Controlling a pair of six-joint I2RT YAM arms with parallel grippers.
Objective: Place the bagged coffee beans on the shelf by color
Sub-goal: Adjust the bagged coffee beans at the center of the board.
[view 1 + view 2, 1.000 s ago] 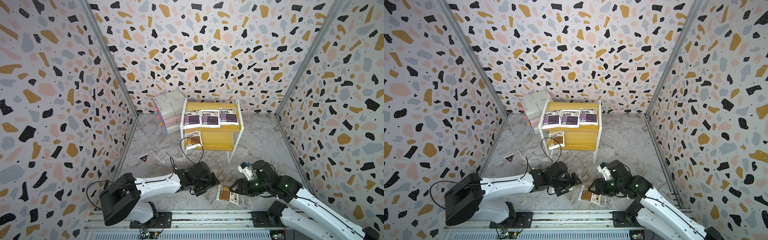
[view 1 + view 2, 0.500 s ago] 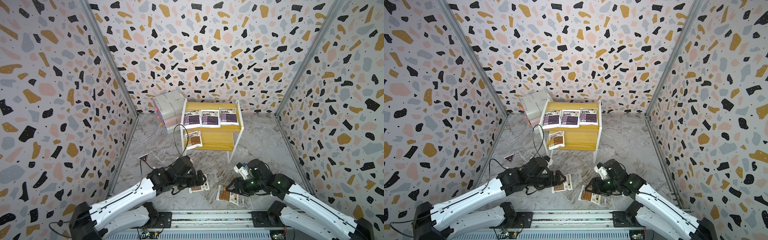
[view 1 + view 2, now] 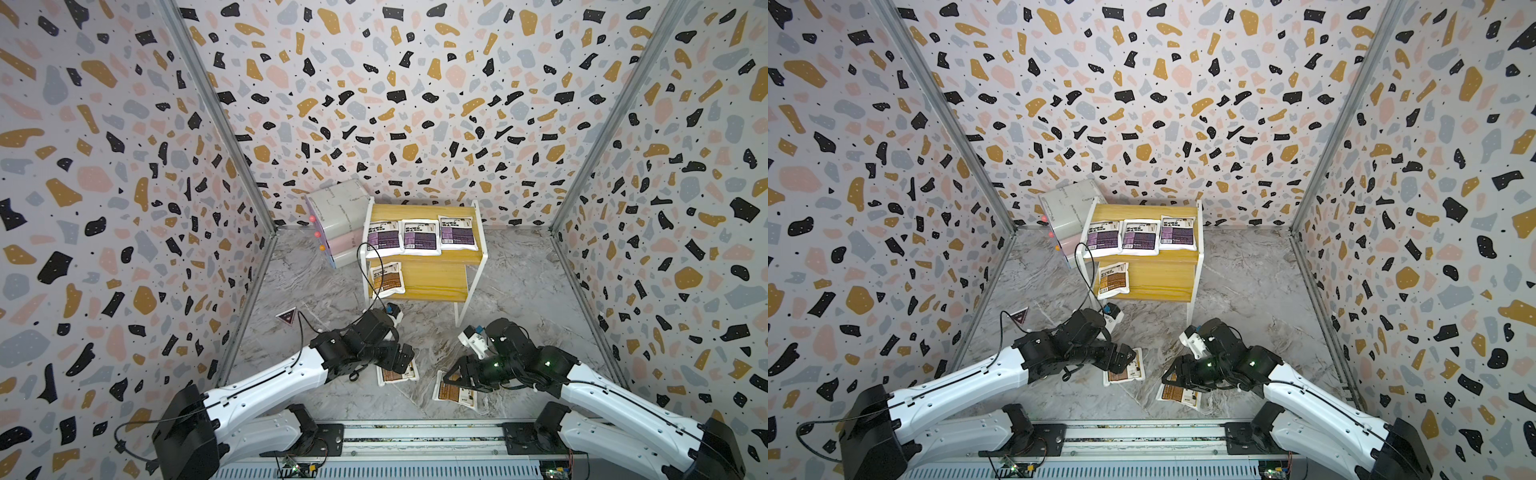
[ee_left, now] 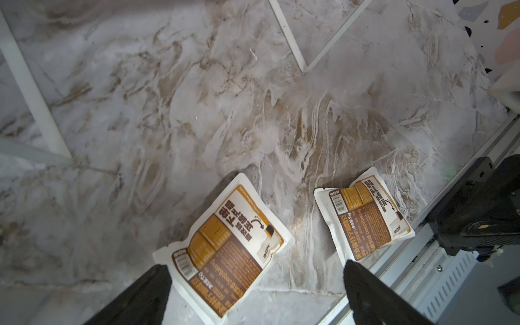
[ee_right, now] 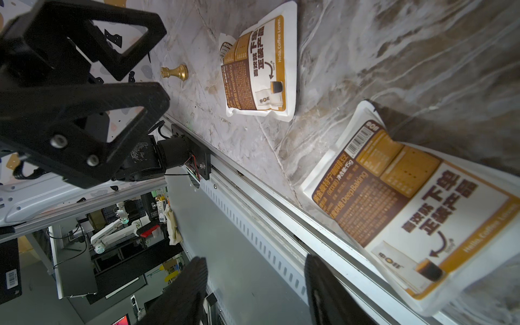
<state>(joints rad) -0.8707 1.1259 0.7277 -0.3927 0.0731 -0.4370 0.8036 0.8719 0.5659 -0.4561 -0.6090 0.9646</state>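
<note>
The shelf point(image 3: 419, 212) point(image 3: 1142, 210) carries three purple-labelled bagged coffee beans point(image 3: 420, 237) point(image 3: 1140, 237) on its upper board. One brown-labelled bag point(image 3: 386, 279) point(image 3: 1113, 279) lies on the lower board. Two more brown bags lie on the floor near the front rail. My left gripper point(image 3: 399, 359) point(image 3: 1121, 359) point(image 4: 254, 274) hangs open and empty over one of them point(image 3: 397, 374) point(image 4: 230, 247) point(image 5: 259, 73). My right gripper point(image 3: 457, 376) point(image 3: 1177, 376) point(image 5: 257, 267) is open, empty, beside the other floor bag point(image 3: 455, 392) point(image 3: 1179, 395) point(image 4: 365, 216) point(image 5: 408, 211).
Stacked white and pink boxes point(image 3: 338, 220) lean left of the shelf. A dark triangular marker point(image 3: 286, 318) lies on the marble floor. A gold chess pawn point(image 5: 174, 72) lies near the front rail point(image 3: 415, 436). White shelf legs point(image 4: 287, 31) stand behind the floor bags.
My left arm changed its pose while its gripper stayed over the same brown bag, which now shows partly. My right gripper crept slightly left toward its bag. Both grippers kept the same opening.
</note>
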